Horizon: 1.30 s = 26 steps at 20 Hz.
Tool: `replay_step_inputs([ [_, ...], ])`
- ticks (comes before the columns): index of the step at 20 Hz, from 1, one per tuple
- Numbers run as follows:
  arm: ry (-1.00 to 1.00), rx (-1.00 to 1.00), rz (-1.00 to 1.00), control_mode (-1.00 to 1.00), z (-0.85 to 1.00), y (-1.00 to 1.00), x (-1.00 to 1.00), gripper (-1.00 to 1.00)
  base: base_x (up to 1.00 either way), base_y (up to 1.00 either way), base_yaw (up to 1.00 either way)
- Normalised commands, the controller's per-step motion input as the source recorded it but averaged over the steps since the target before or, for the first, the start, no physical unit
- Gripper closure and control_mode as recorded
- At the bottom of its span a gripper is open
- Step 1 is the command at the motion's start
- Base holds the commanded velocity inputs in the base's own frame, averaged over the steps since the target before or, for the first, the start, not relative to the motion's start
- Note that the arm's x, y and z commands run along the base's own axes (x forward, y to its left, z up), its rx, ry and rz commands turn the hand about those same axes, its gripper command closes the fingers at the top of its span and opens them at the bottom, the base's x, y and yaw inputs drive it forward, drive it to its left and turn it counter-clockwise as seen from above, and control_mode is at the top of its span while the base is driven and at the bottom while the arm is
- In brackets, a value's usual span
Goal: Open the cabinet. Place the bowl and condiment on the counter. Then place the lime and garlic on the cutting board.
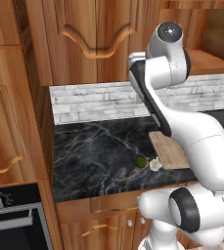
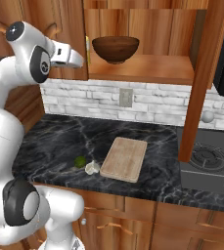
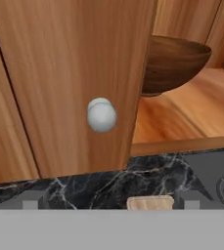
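**Left door still shut; a slip off the knob is the main risk**

The fingers (image 2: 82, 59) stand wide and hold nothing, raised in front of the upper cabinet. In the hand view the small round grey knob (image 3: 101, 115) of the closed wooden left cabinet door (image 3: 69, 73) sits just ahead of them. If they close off-centre, the smooth knob could squirt out and the door would stay shut.

Beyond the door's edge, the dark brown wooden bowl (image 2: 115, 48) rests on the open cabinet shelf (image 2: 147, 68). The right-hand door (image 2: 204, 73) already stands swung out. A wide swing of the left door or the arm could clip the bowl and knock it down.

Below, on the black marble countertop (image 2: 59, 134), the green lime (image 2: 79, 161) and pale garlic bulb (image 2: 91, 168) lie just beside the light wooden cutting board (image 2: 125, 158), not on it. I cannot make out the condiment; it may be behind the shut door.
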Motion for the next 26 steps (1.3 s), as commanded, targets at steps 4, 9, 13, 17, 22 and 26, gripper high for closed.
replay_step_inputs([
  [4,0.06,0.00,0.00,-1.00,0.08,0.17,0.28,-1.00,0.00,0.00,0.00],
  [9,-0.08,0.00,0.00,-1.00,-0.44,0.00,0.47,-1.00,0.00,0.00,0.00],
  [13,-0.13,0.00,0.00,-1.00,-0.09,0.00,0.74,-1.00,0.00,0.00,0.00],
  [17,-0.11,0.04,0.02,-1.00,0.00,-0.10,0.54,-1.00,0.00,0.00,0.00],
  [22,0.00,0.08,0.01,-1.00,0.00,-0.13,0.49,-1.00,0.00,0.00,0.00],
  [26,-0.01,0.07,0.02,-1.00,0.00,-0.23,0.49,-1.00,0.00,0.00,0.00],
])
